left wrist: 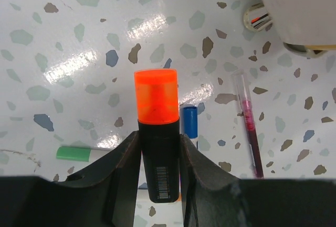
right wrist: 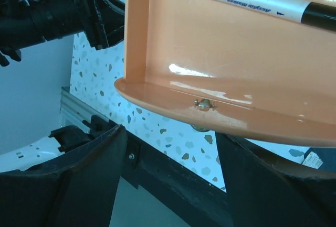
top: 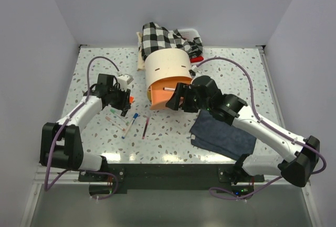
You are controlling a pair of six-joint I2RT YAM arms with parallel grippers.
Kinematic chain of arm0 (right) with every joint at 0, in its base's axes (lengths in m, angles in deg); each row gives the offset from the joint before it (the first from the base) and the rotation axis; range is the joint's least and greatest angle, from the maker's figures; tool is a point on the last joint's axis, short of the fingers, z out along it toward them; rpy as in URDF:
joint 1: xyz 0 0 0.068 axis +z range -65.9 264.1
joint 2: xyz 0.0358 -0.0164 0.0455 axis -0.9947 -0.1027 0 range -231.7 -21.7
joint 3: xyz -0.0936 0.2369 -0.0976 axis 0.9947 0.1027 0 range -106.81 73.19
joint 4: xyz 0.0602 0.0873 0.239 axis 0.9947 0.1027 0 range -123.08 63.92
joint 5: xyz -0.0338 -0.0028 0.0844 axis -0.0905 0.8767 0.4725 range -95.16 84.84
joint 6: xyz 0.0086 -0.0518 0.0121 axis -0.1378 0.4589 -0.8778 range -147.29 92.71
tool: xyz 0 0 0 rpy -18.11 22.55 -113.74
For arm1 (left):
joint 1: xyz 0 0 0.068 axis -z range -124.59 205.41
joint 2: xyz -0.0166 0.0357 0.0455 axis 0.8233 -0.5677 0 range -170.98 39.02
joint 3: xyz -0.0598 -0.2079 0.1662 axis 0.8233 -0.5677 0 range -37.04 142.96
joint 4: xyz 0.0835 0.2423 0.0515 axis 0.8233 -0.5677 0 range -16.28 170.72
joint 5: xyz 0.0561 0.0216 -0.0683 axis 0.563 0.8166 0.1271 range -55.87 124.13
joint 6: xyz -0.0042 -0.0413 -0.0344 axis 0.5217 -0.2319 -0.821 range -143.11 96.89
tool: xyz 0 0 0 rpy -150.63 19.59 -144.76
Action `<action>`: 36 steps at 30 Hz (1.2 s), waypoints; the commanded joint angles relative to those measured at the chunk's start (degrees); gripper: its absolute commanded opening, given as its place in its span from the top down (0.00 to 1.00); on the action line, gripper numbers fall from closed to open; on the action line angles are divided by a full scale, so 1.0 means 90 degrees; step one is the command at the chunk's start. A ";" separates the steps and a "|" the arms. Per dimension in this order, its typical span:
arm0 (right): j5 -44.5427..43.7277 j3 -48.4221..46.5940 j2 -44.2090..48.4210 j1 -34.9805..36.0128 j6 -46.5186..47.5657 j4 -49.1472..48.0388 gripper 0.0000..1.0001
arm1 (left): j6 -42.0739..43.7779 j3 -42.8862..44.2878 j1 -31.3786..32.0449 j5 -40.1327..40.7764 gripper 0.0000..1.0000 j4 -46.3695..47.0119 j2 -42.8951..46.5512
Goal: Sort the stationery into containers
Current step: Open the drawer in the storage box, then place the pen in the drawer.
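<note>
Clamps one orange-capped marker (left wrist: pixel 156 132) between the left fingers (left wrist: pixel 119 170) beside one blue-capped tube (left wrist: pixel 189 121) on the surface (left wrist: pixel 52 28); holds the right fingers (right wrist: pixel 86 177) apart at one orange drawer (right wrist: pixel 210 59) front.

Yours: left arm (top: pixel 84 110) and right arm (top: pixel 268 132), white shells, black joints and bases, a purple cable (top: pixel 88 69) on each; left gripper (left wrist: pixel 158 139) and right gripper (right wrist: pixel 170 138) matte black

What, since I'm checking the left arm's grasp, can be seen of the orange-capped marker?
The orange-capped marker has a translucent bright orange cap on a black barrel bearing a white barcode, all plastic-looking. The left gripper clamps the barrel between both fingers, cap pointing away from the wrist, over the speckled table. Whether it touches the table cannot be told.
</note>
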 commanded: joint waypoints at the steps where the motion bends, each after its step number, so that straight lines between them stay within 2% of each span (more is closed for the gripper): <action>1: 0.0476 -0.0459 0.0323 0.0029 0.0887 0.0263 0.28 | 0.0331 0.0527 -0.0063 -0.0132 1.00 -0.0299 0.0583; 5: 0.1276 -0.1291 0.0460 0.0029 0.2300 0.1180 0.27 | 0.0547 0.1327 -0.0063 -0.0122 1.00 -0.0974 0.0973; 6: 0.1578 -0.1457 0.0451 0.0029 0.2488 0.1269 0.27 | 0.0547 0.1783 -0.0063 -0.0151 1.00 -0.1120 0.1013; 8: 0.1630 -0.1916 0.0421 0.0029 0.3033 0.1445 0.27 | 0.0431 0.2235 -0.0053 -0.0249 1.00 -0.1473 0.1120; 12: 0.0733 -0.2113 0.0450 -0.0038 0.3992 0.1339 0.27 | 0.0303 0.3463 -0.0053 -0.0755 1.00 -0.1707 0.1257; 13: 0.0132 -0.1852 0.0509 -0.0116 0.4129 0.1252 0.26 | 0.0545 0.3651 -0.0044 -0.1337 1.00 -0.1747 0.1248; 14: 0.0048 -0.1627 0.0577 -0.0262 0.4305 0.0999 0.26 | 0.0702 0.3827 0.0005 -0.1652 1.00 -0.1757 0.1228; 16: -0.0061 -0.0984 0.0724 -0.0974 0.4316 0.0802 0.25 | 0.1159 0.4218 0.0200 -0.2170 1.00 -0.1795 0.1189; 18: -0.0040 -0.0600 0.0763 -0.1733 0.4083 0.0587 0.24 | 0.1551 0.4540 0.0707 -0.2378 1.00 -0.1990 0.0995; 21: -0.0060 -0.0219 0.0733 -0.2438 0.3955 0.0500 0.21 | 0.1923 0.4990 0.1011 -0.2767 1.00 -0.2224 0.0497; 25: -0.0294 0.0250 0.0851 -0.2939 0.3917 0.0040 0.20 | 0.2353 0.5761 0.1274 -0.2866 1.00 -0.2557 -0.0167; 28: -0.0002 0.0202 0.0744 -0.3349 0.3575 0.0060 0.20 | 0.2742 0.6308 0.1693 -0.2624 1.00 -0.2947 -0.0645; 31: 0.0018 0.0260 0.0714 -0.3486 0.3720 -0.0047 0.19 | 0.3162 0.6242 0.2473 -0.2360 1.00 -0.3211 -0.0793; 36: 0.0018 0.0300 0.0617 -0.3808 0.3721 -0.0038 0.19 | 0.3340 0.5802 0.3256 -0.2076 1.00 -0.3212 -0.0969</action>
